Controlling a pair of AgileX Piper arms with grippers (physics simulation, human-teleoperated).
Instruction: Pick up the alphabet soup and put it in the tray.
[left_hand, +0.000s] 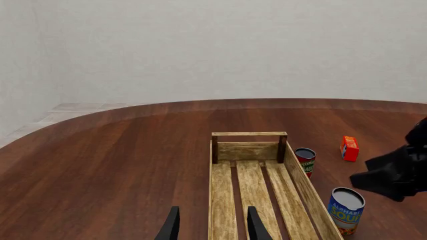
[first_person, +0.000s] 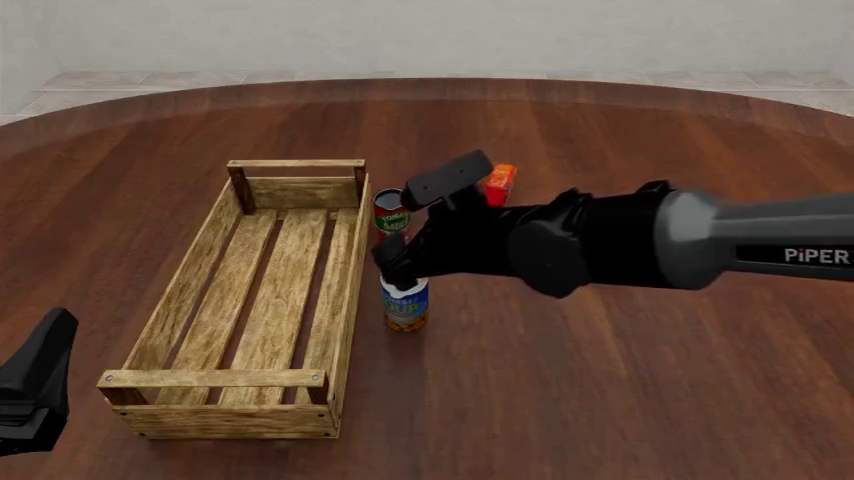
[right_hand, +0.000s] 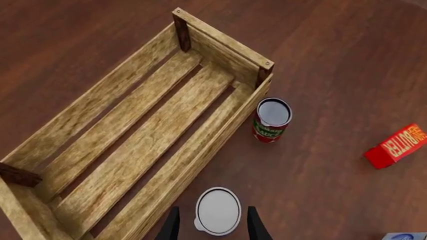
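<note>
The alphabet soup (first_person: 404, 306), a can with a blue label and an orange lower band, stands upright on the table just right of the tray (first_person: 214, 378), close to its long side. My right gripper (first_person: 396, 268) hangs right over the can and is open. In the right wrist view its fingertips (right_hand: 255, 225) sit either side of the silvery lid of the alphabet soup (right_hand: 218, 210) with small gaps. My left gripper (left_hand: 213, 231) is open and empty by the near left corner of the tray (left_hand: 248, 150). The left wrist view also shows the alphabet soup (left_hand: 347, 210).
A red-and-green can (first_person: 390, 212) stands beside the tray's far right corner. A red-orange butter box (first_person: 499, 183) lies a bit farther right. The right wrist view shows both, the can (right_hand: 272, 120) and the box (right_hand: 396, 146), plus a blue object's edge (right_hand: 403, 236).
</note>
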